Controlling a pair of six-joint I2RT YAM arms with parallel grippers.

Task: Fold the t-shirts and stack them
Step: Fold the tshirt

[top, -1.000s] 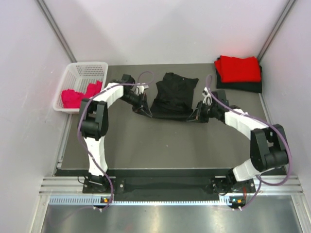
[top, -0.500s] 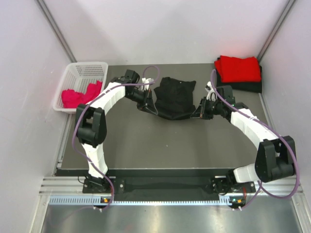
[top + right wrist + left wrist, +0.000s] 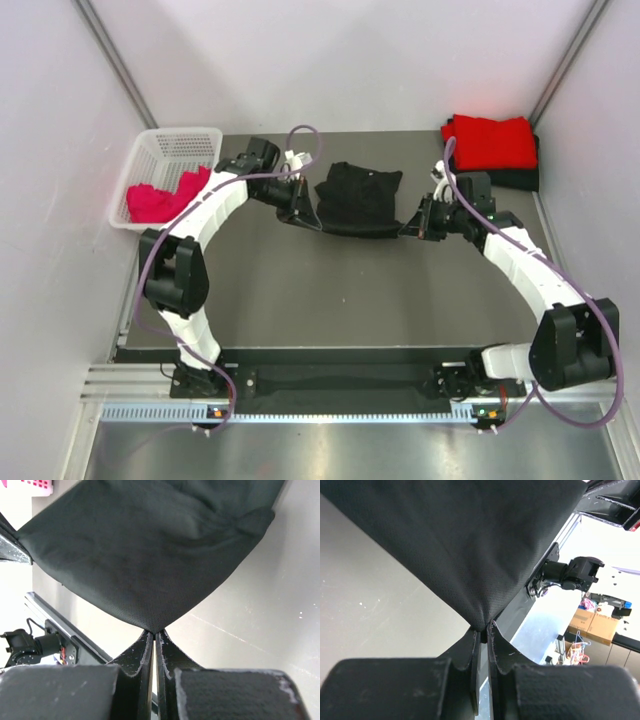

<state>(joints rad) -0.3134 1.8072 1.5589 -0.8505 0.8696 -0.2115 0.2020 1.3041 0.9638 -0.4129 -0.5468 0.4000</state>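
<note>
A black t-shirt (image 3: 358,198) hangs stretched between my two grippers over the far middle of the table. My left gripper (image 3: 306,218) is shut on its left near corner; the wrist view shows the cloth (image 3: 465,545) pinched at my gripper (image 3: 483,628). My right gripper (image 3: 410,227) is shut on its right near corner, with the cloth (image 3: 150,555) pinched at my gripper (image 3: 154,630). A folded red t-shirt (image 3: 490,140) lies on a folded black one (image 3: 520,178) at the far right. A pink-red shirt (image 3: 160,197) is bunched in the basket.
A white lattice basket (image 3: 183,148) stands at the far left of the table. Grey walls close in the table on the left, right and back. The dark table top (image 3: 340,300) lies in front of the arms.
Both grippers have lifted the black t-shirt's near edge and carried it toward the back. The cloth now looks shorter and more bunched.
</note>
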